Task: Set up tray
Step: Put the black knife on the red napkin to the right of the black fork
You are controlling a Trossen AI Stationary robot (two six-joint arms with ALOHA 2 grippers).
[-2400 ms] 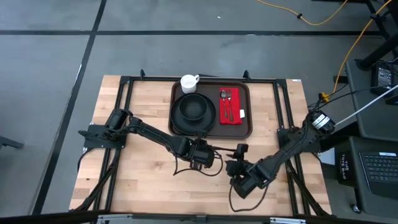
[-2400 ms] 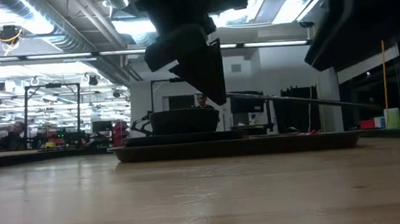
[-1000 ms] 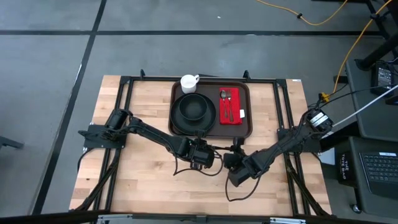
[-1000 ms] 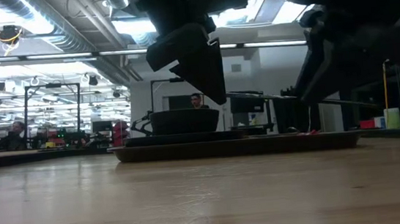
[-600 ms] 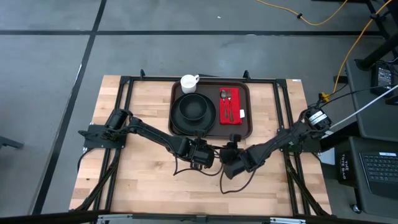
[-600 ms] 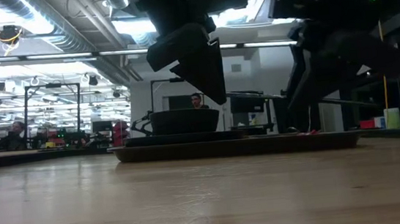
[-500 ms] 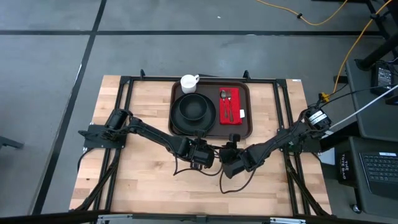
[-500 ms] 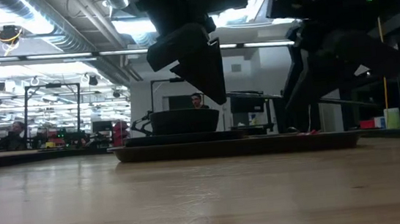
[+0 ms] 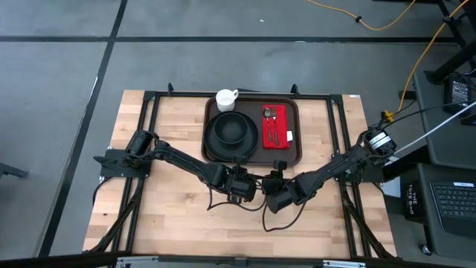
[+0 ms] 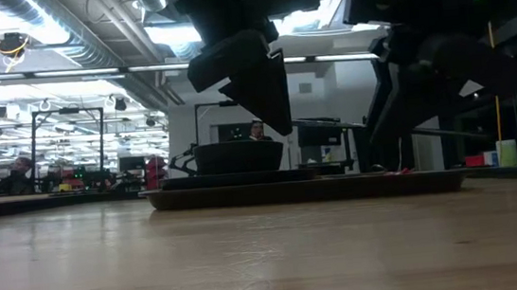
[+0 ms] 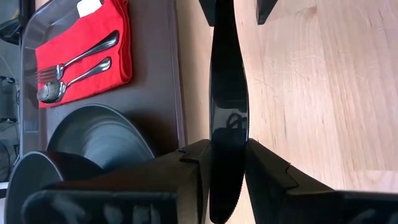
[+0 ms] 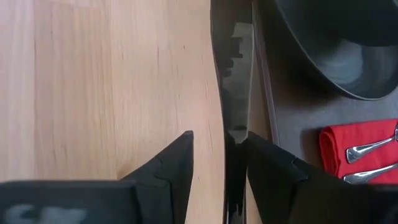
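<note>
My left gripper hangs over the bare table just near of the tray and is shut on a long glossy black knife. The knife sticks out ahead of it toward my right gripper. My right gripper is open, with a finger on either side of the knife's free end. The dark brown tray holds a black plate with a bowl and a red napkin carrying a fork and a spoon. My left gripper pinches the knife near one end between its two fingers, which slant down from the table's left. The knife runs on forward along the fingers and is lifted clear of the table. My right gripper: the knife lies close beside one finger; whether they touch I cannot tell.
A white cup stands at the tray's far left corner. Black frame rails run along the table's left, right and far sides. Bare wood lies left of the tray and along the near edge.
My right gripper has swung toward the table's left and a little toward the far edge, turning as it went, and now stands around the knife's free end. My left gripper and the knife have kept still.
</note>
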